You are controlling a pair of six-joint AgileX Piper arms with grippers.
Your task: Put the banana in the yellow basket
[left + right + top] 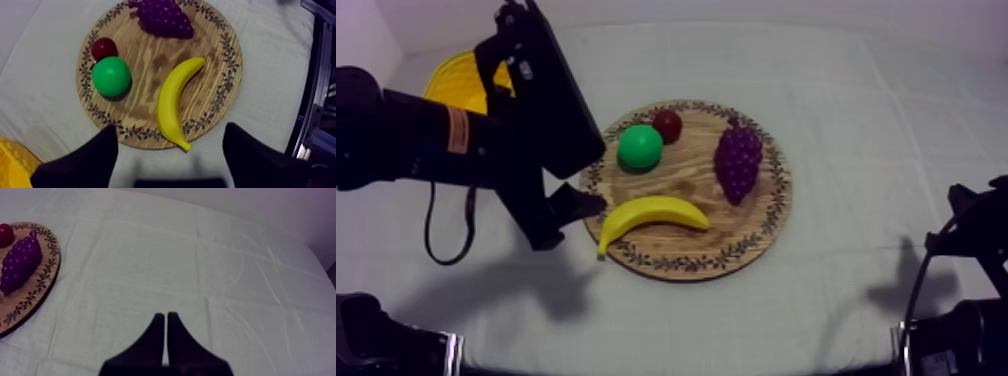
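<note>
The banana (651,214) lies on the board (686,185) by its rim, apart from the grapes (738,160). The left gripper (568,220) hangs at the board's edge by the banana's tip, fingers wide apart, empty. The right gripper (165,317) is closed on nothing over bare table (225,263). The basket (456,80) sits behind the left arm.

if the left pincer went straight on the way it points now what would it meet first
Most likely the yellow toy banana: its near end lies straight ahead of the open left pincer, at the patterned rim of the round wooden board. Depth is unclear, so the rim could come first.
</note>
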